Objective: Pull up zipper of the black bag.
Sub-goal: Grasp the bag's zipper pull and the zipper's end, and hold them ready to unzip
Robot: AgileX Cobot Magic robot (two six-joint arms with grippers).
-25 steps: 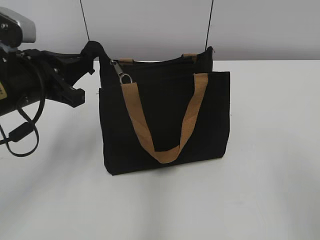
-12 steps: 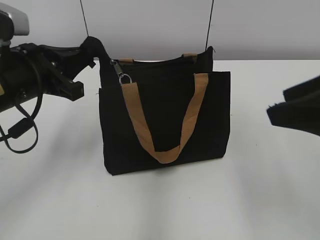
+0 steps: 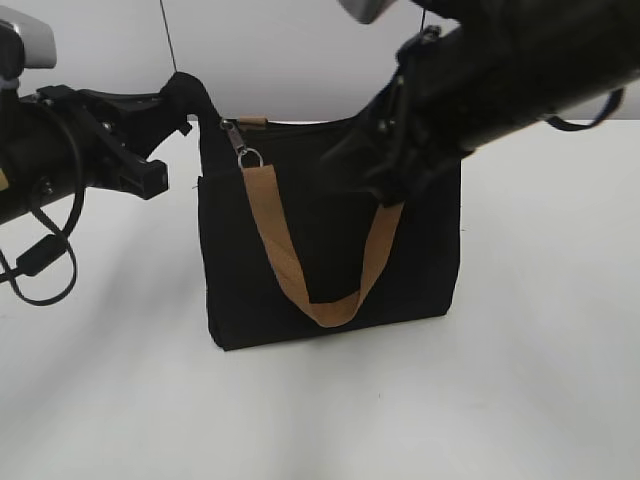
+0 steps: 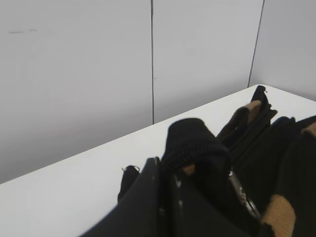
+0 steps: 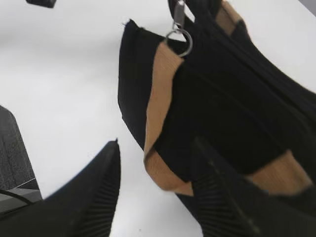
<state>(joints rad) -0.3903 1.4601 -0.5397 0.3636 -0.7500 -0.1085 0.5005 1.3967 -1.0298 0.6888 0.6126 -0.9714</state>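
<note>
Bag [image 3: 330,250]: black fabric tote, standing upright on the white table [image 3: 540,380] — 1 tan handle [image 3: 325,300] looping down its front.
Zipper [image 3: 247,152]: silver pull with ring, hanging at the top left corner.
Left gripper [image 3: 185,100]: clamping the bag's black corner tab.
Right gripper [image 5: 158,192]: fingers spread apart — hovering over the bag's front.

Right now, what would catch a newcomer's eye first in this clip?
The black bag standing mid-table, with its tan handle looping down the front. The right hand, open, looms over its upper right, while the left hand grips the top-left corner beside the zipper.
</note>
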